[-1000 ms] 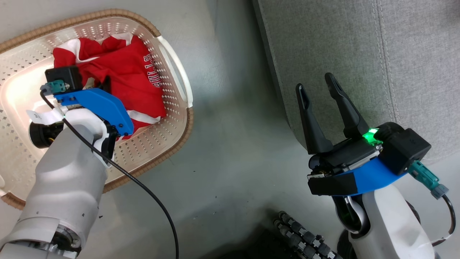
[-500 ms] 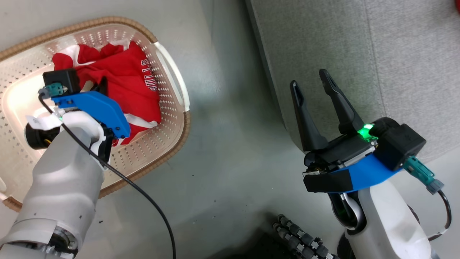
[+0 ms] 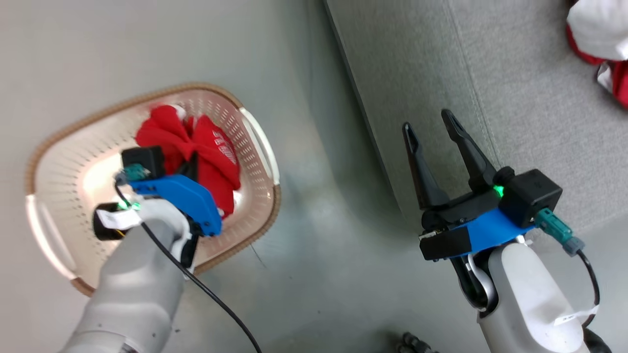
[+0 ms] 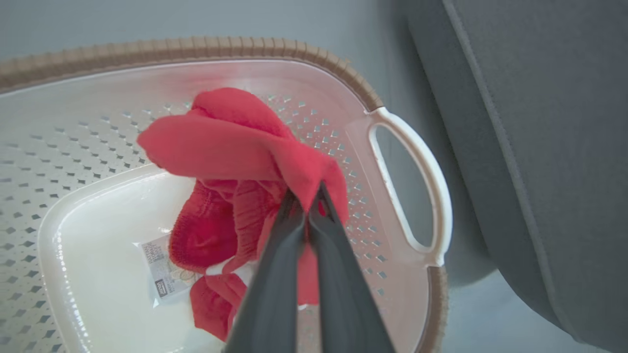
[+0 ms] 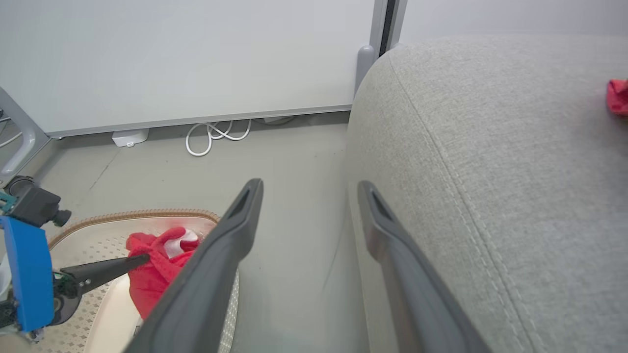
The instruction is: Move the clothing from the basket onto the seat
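Clothing (image 4: 230,142), one red bundle, is pinched in the closed left tool (image 4: 308,193) over the basket (image 4: 196,46); the right tool (image 3: 427,120) stands open by the seat (image 3: 515,122). Lift-out is judged in hand; next, raise it clear and swing to the seat.

Soft, even light is filling the room. The basket (image 4: 88,230) is shining bright white on its bottom. The red clothing (image 3: 206,152) is looking smeary in my head view. My left fingers (image 4: 272,294) are looking fuzzy up close to the camera. The seat (image 3: 490,98) is throwing a dark shadow along the grey floor (image 3: 314,245), which is gleaming a little.
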Robot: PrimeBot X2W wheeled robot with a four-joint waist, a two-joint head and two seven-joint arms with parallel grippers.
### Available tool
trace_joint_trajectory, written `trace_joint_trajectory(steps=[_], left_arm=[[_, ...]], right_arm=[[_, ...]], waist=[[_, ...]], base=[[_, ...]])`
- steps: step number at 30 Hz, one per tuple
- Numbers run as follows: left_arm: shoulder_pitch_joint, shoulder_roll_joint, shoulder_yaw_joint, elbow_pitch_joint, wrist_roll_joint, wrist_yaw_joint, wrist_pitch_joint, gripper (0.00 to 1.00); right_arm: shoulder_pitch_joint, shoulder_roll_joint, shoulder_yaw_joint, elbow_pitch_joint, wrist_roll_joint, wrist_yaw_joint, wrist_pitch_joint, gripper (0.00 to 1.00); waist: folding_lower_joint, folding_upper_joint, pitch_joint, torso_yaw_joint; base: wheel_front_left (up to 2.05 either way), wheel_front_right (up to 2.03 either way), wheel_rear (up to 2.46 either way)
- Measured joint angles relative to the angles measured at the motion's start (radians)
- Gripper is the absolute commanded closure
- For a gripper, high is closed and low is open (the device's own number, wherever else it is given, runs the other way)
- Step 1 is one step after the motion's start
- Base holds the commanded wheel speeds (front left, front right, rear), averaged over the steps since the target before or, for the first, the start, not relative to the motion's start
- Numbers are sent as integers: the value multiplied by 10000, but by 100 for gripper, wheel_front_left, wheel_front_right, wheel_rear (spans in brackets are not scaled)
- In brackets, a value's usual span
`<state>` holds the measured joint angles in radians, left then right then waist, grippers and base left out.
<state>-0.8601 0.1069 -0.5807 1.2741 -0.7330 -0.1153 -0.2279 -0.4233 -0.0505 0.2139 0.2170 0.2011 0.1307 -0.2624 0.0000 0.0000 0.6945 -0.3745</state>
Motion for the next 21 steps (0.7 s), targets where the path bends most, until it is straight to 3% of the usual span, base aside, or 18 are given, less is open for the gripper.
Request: trace_joint_trajectory(steps=[10, 21], left_arm=[[1175, -497, -686, -593, -15, -105, -215, 100], [2011, -560, -1883, -2543, -754, -136, -293, 100]], right_arm=[[767, 10, -430, 922, -600, 0, 4, 0], [1746, 8, -767, 1122, -782, 0, 328, 0]], waist=[[-2, 0, -2347, 952], [-3, 0, -4535, 2044]], base=[[0, 0, 0], [0, 0, 0]])
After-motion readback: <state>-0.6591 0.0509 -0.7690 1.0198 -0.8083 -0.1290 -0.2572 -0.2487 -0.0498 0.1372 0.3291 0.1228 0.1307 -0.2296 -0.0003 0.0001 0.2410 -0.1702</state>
